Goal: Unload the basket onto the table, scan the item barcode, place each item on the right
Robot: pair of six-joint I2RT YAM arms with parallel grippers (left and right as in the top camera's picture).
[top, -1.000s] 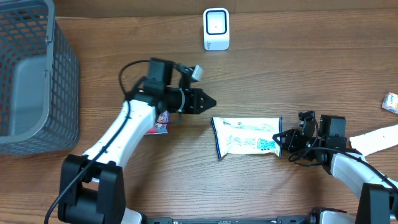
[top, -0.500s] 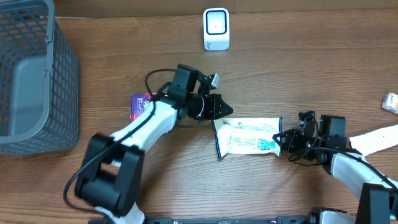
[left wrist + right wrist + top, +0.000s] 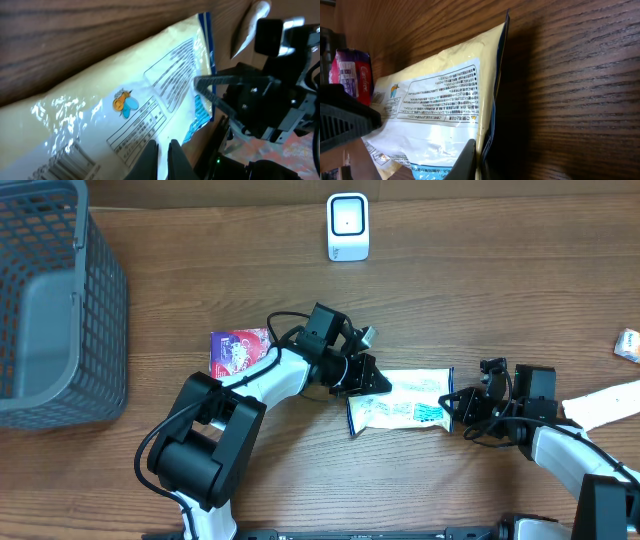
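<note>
Pointing left gripper (image 3: 383,385): fingers pressed together with nothing between them. The tips sit low over the left end of the snack packet (image 3: 405,402); I can't tell whether they touch it.
Left wrist view: the closed tips (image 3: 162,147) hang over the printed panel of the packet (image 3: 100,100). A strip of barcode (image 3: 70,162) shows near the lower left corner.
Right gripper (image 3: 447,402): also closed, tips right at the packet's right edge. From here I can't make out whether the seam is pinched.
Right wrist view: the tips (image 3: 476,150) sit at the sealed edge, and the packet (image 3: 435,100) lies flat with its text panel up.
Snack packet: flat on the table (image 3: 480,300) between the two grippers, long side left to right.
Scanner (image 3: 347,226): white, upright at the far edge, well apart from the packet.
Purple packet (image 3: 237,350): lying beside the left arm.
Basket (image 3: 100,310): grey mesh, far left.
Small pack (image 3: 628,345): at the right edge.
</note>
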